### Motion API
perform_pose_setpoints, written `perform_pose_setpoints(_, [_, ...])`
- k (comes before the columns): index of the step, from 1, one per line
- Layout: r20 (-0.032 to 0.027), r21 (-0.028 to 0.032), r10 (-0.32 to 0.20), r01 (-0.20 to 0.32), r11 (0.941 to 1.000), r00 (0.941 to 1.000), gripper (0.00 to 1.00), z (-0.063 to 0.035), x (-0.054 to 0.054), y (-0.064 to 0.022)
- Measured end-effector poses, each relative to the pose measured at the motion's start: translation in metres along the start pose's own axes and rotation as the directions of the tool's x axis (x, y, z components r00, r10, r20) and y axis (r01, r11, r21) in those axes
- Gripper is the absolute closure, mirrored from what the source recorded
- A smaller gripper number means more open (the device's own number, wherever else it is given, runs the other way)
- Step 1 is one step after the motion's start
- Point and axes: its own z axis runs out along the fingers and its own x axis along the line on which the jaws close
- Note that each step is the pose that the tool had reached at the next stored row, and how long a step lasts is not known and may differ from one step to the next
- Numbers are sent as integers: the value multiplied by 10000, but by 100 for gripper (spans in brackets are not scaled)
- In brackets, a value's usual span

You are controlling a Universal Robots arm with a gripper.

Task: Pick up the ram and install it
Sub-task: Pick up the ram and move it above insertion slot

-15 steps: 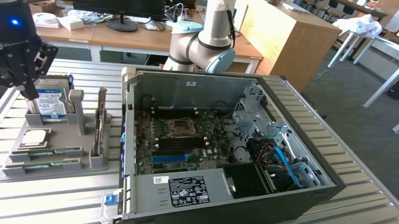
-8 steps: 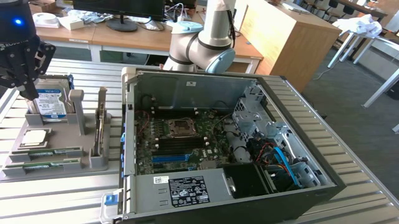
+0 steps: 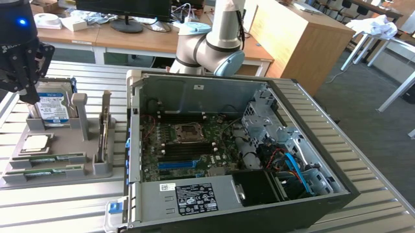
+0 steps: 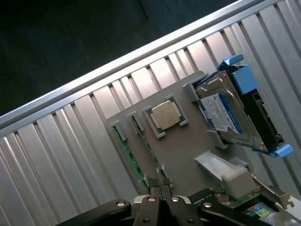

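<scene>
Pick-up not yet made: the gripper, shut and empty, hovers over the ram in its tray and must open to grasp.

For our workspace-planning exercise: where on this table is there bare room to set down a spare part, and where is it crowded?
Free: the table slats between the grey tray and the near edge, and beyond the tray. Crowded: the tray and the computer case.
</scene>
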Motion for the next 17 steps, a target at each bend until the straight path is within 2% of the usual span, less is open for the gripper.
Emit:
perform_pose_setpoints(4, [-22,-10,-704,703,9975,9975,90,1,0,0])
perform_pose_setpoints(8, [-44,-23,-1426,1426,9898,9898,90,1,0,0])
perform_pose_setpoints(11, [-59,-32,-1957,1957,9807,9806,90,2,0,0])
perform_pose_setpoints(17, [-85,-52,-2874,2874,9578,9578,90,2,0,0])
